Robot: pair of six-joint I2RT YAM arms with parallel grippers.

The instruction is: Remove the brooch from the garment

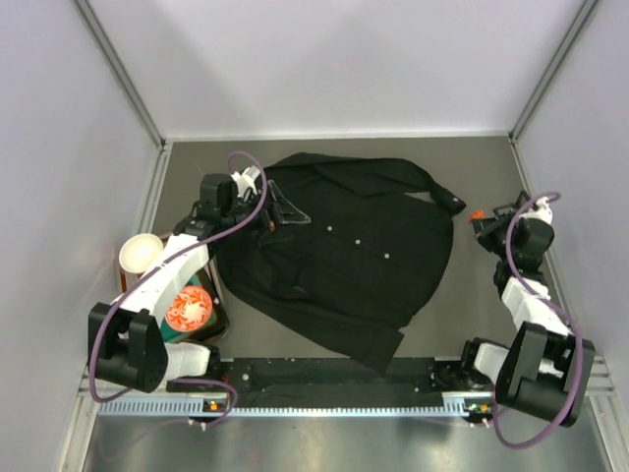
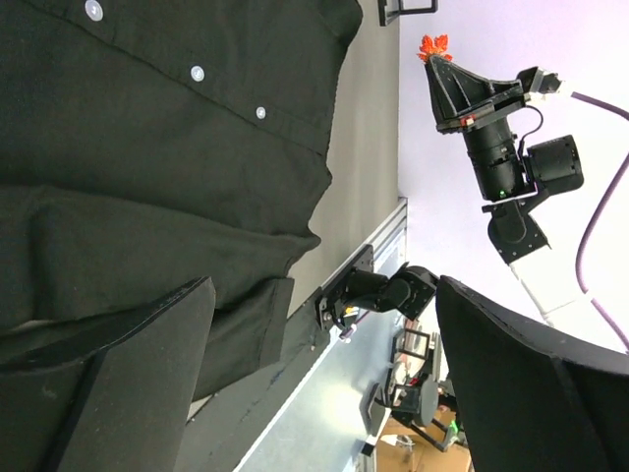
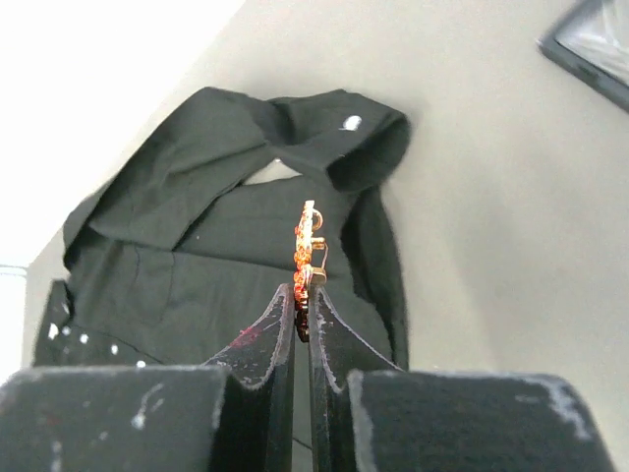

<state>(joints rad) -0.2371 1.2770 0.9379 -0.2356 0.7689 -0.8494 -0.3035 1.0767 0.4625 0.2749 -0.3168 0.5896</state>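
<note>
The black garment [image 1: 344, 265] lies spread on the table. It also shows in the left wrist view [image 2: 147, 167] and in the right wrist view [image 3: 226, 246]. My right gripper [image 1: 481, 222] is shut on the tiny red-orange brooch [image 1: 476, 213], held in the air off the shirt's right sleeve. In the right wrist view the brooch [image 3: 308, 254] stands edge-on between the closed fingertips [image 3: 280, 320]. The left wrist view shows the brooch [image 2: 435, 45] at the right gripper's tip. My left gripper [image 1: 278, 212] is open, resting at the collar. Its fingers [image 2: 147, 383] are wide apart.
A paper cup [image 1: 140, 253] and a round orange disc with white pattern [image 1: 188, 309] sit at the left edge. A black rail [image 1: 334, 374] runs along the near edge. Grey walls enclose the table.
</note>
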